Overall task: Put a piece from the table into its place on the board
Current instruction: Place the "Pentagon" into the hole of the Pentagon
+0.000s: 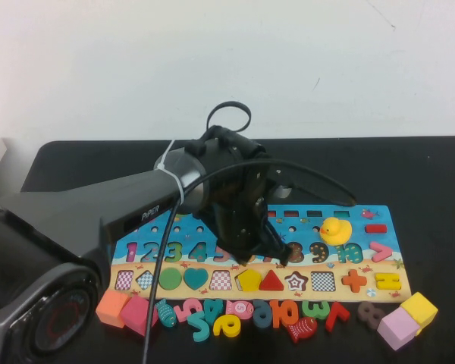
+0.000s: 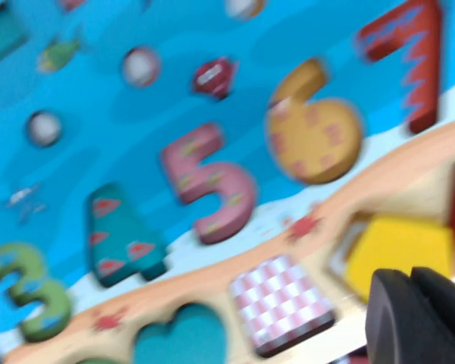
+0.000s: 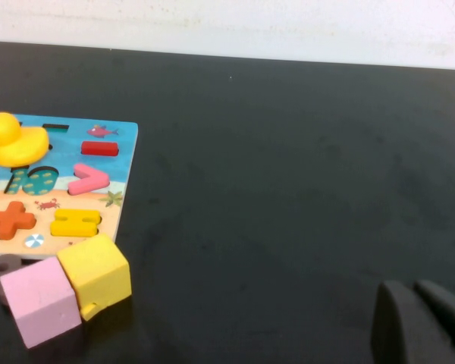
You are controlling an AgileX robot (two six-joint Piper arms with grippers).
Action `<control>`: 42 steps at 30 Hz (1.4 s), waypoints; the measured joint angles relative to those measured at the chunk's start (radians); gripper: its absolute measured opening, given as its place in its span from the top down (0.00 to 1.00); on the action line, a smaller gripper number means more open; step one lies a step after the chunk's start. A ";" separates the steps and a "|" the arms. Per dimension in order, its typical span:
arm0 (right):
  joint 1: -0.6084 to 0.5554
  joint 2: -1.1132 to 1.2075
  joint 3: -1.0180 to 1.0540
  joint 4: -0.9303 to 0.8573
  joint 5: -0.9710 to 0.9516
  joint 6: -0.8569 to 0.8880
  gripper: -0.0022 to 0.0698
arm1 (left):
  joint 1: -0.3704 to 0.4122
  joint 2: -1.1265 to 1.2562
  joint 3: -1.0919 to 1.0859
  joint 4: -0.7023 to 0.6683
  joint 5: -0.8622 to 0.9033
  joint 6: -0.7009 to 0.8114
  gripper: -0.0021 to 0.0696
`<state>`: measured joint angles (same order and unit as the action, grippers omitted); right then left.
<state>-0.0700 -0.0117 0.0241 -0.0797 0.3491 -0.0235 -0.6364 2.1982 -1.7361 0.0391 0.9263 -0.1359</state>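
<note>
Left pincer, pressed together, hovers above the board; right pincer's state unclear.

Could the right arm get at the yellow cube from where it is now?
Probably yes. The yellow cube sits on bare table beside the pink cube, with nothing between it and the shut right gripper. The left gripper, also shut, is over the board, away from it.

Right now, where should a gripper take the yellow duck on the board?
Likely from above, pinching the duck across its rounded flanks, behind the head: it stands upright, free on the board. Left gripper, shut, hovers over its middle; right gripper, shut, sits above the black table.
</note>
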 joint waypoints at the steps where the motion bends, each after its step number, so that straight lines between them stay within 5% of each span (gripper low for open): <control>1: 0.000 0.000 0.000 0.000 0.000 0.000 0.94 | 0.000 0.000 0.000 -0.020 -0.007 0.008 0.97; 18: 0.000 0.000 0.000 0.000 0.000 0.000 0.94 | 0.000 0.056 -0.001 -0.129 -0.060 0.030 0.97; 42: 0.000 0.000 0.000 0.000 0.000 0.000 0.94 | 0.000 0.071 -0.009 -0.100 -0.070 0.034 0.97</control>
<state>-0.0700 -0.0117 0.0241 -0.0797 0.3491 -0.0235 -0.6364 2.2687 -1.7448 -0.0611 0.8562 -0.1017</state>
